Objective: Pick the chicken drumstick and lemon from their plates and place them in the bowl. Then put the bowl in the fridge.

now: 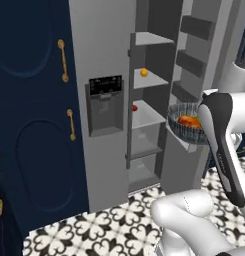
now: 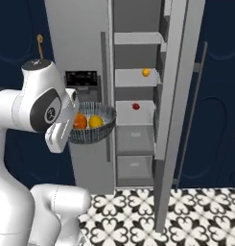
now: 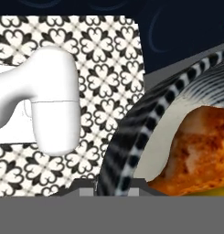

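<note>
- The bowl (image 2: pixel 92 123) hung in the air in front of the open fridge (image 2: pixel 138 96), level with its middle shelves, its rim pinched in the closed end effector (image 3: pixel 111 185).
- The chicken drumstick (image 3: pixel 200 151) and lemon (image 2: pixel 95 121) lay inside the bowl, side by side.
- Arm bent at the elbow, forearm angled down toward the bowl's near rim, above the patterned floor (image 1: pixel 119 225).

Dark-grey speckled bowl (image 2: pixel 92 129) with pale inside, orange-brown chicken drumstick (image 2: pixel 80 121) and yellow lemon (image 2: pixel 95 121); beside it grey fridge (image 1: pixel 101 150) with dark dispenser panel (image 1: pixel 105 85), orange ball (image 2: pixel 146 72), red ball (image 2: pixel 135 106); navy cabinets (image 1: pixel 34 125), gold handles (image 1: pixel 63 60); black-and-white patterned floor (image 2: pixel 195 211).
</note>
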